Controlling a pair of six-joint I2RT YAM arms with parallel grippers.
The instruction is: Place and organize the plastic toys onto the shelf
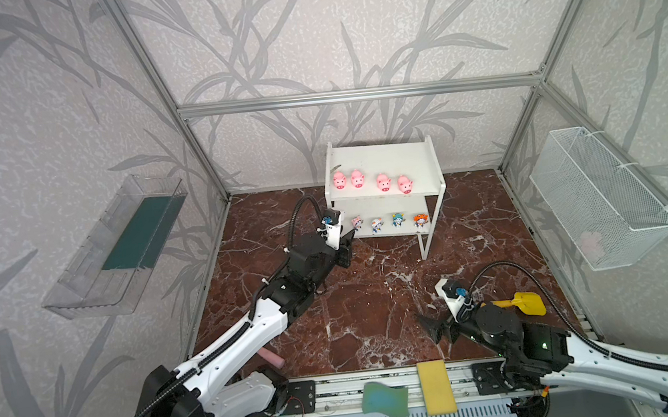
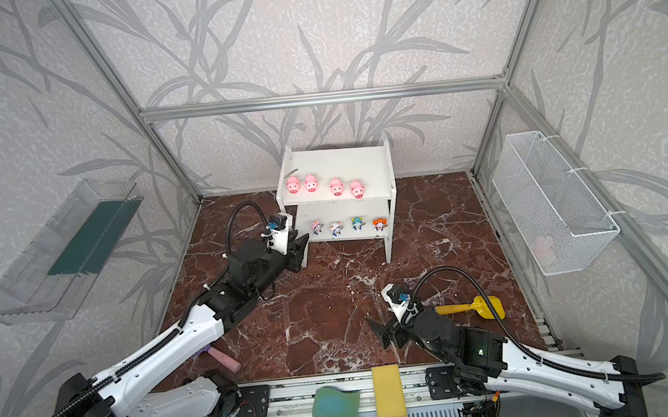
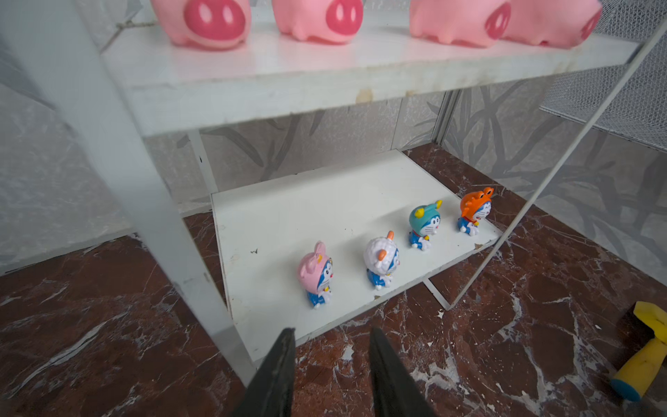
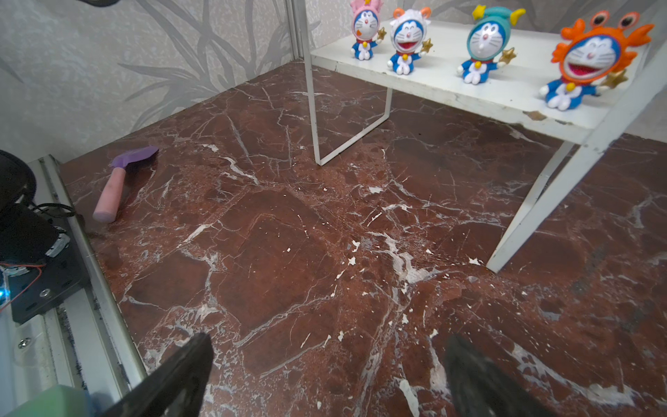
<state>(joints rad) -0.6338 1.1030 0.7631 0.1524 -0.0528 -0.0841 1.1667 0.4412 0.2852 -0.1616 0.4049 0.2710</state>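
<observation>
- The white shelf [image 1: 386, 158] stands at 12 o'clock on the marble bench [image 1: 374, 297], with four pink pigs [image 1: 357, 179] lined along its top tier.
- Four small figurines [image 1: 376, 226] sit in a row on the lower tier.
- The left hand [image 3: 331, 335], at the shelf's 8 o'clock, is slightly parted and empty.
- The right hand [image 4: 328, 339] hovers at the bench's 5 o'clock, spread wide, holding nothing.

- The shelf [image 1: 386, 158], white with two tiers and thin legs, stands upright by the back wall.
- Four glossy pink pigs [image 1: 357, 179] line the upper board's front, upright, snouts forward.
- On the lower board, a pink figurine [image 1: 356, 223], white figurine [image 1: 376, 226], teal figurine [image 1: 398, 220] and orange figurine [image 1: 420, 220] sit upright in a spaced row.
</observation>
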